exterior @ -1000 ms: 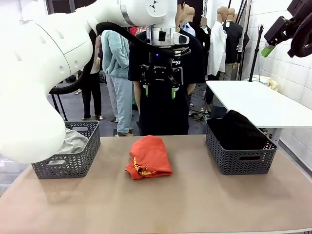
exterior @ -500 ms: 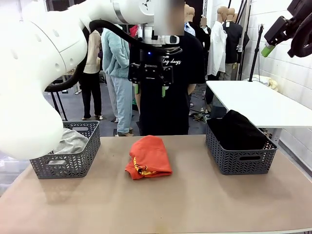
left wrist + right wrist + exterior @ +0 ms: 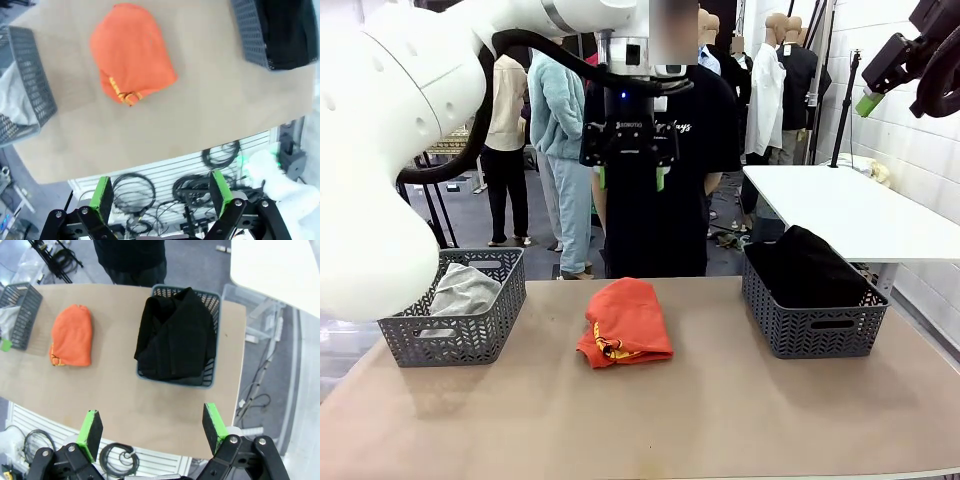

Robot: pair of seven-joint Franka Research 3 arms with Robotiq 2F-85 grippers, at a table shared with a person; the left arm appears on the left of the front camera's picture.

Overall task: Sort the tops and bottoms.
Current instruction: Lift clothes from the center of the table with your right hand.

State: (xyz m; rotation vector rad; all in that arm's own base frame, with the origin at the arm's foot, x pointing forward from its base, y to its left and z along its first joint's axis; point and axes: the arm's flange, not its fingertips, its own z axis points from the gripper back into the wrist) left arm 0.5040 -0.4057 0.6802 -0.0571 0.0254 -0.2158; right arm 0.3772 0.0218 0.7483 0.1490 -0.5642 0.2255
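- Mid-table, unmoved over the last second: orange-red top [image 3: 625, 322], folded, between the two baskets and touching neither; not yet sorted.
- At left, more exposed now that the arm has swung aside: left basket [image 3: 450, 342] with the light grey top [image 3: 465, 288] inside, so likely the tops' side.
- At right, unchanged: right basket [image 3: 820, 338] heaped with the black bottoms [image 3: 805, 262].
- Over the near part of the table, shifted left and a little higher: left gripper [image 3: 631, 180], jaws wide apart, empty, well above the orange-red top; probably next to move further left and up.
- High at far right, motionless: right gripper [image 3: 152, 425], jaws apart, holding nothing.
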